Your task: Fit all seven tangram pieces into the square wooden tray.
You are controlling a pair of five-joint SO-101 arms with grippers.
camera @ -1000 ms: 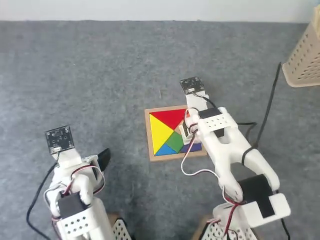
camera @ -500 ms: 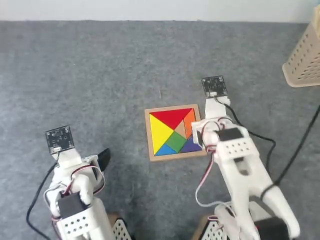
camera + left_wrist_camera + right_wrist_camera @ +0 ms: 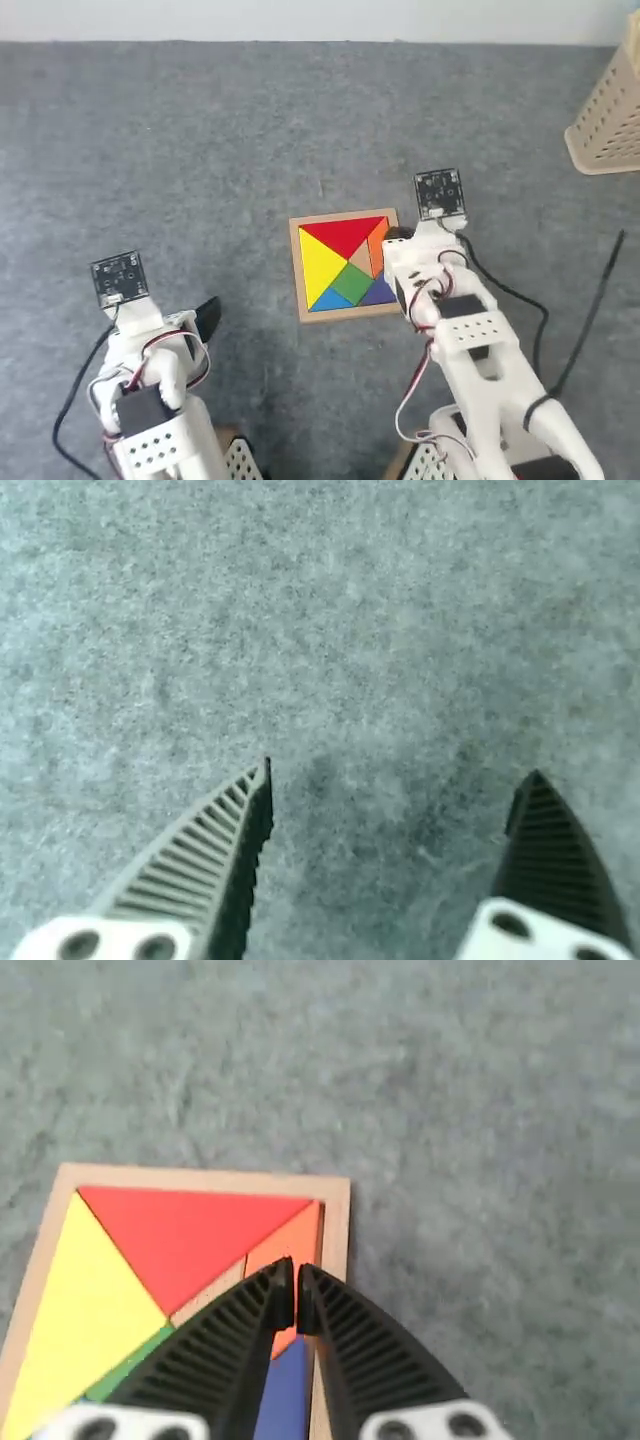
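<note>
The square wooden tray (image 3: 296, 272) is seen on a grey carpet (image 3: 200, 150) near the middle of the table, with the tangram pieces laid flat inside it. A red triangle (image 3: 338, 236) is set along the far side and a yellow triangle (image 3: 318, 266) along the left. An orange piece (image 3: 378, 243), a green piece (image 3: 350, 285), a light blue piece (image 3: 330, 299) and a violet piece (image 3: 380, 292) are packed around them. At the centre a pale wood-coloured patch (image 3: 360, 260) is seen; whether it is a piece or bare tray floor cannot be told.

The right gripper (image 3: 295, 1278) is held over the tray's right edge, its fingers pressed together with nothing between them. From the wrist, parts of the orange piece (image 3: 290, 1245) and a blue piece (image 3: 285, 1390) are hidden behind those fingers, while the red triangle (image 3: 190, 1230) and the rim (image 3: 337, 1230) are shown plainly. From above, the tray's right rim is partly covered by the right arm.

The left gripper (image 3: 400, 775) is held over bare carpet, well apart from the tray, its fingers spread wide and nothing gripped.

A perforated beige basket (image 3: 610, 110) is seen at the far right edge, and a black cable (image 3: 590, 320) is trailed across the carpet beside the right arm.
</note>
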